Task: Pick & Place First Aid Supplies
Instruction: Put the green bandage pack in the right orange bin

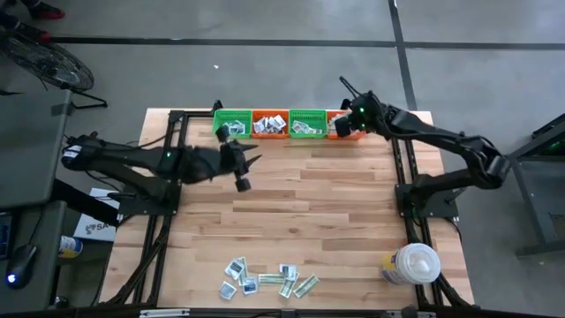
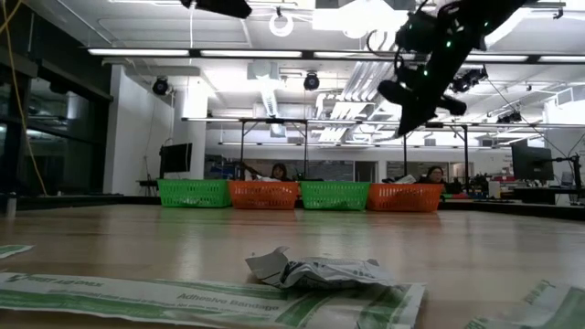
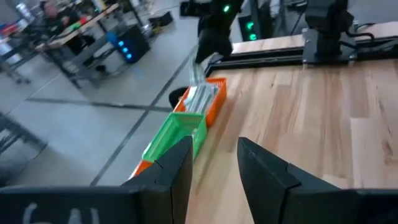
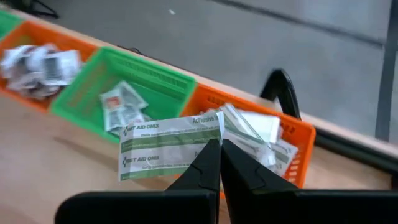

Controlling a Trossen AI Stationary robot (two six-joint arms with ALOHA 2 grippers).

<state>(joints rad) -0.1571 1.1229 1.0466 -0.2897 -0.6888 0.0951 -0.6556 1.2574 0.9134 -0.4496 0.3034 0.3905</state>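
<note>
One pale-green bandage strip [image 4: 171, 148] is pinched in the right gripper [image 4: 220, 147] fingers above the orange end basket [image 4: 292, 146], long axis along the basket row. Left gripper [image 3: 211, 155] fingers open, empty.

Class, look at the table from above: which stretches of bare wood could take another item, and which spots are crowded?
Bare wood fills the middle, between the basket row at the far edge and the packet pile near the front. The front left corner beside the pile is free too. Crowded: the baskets, where the right hand holds a green strip, the pile, and the white container.
</note>
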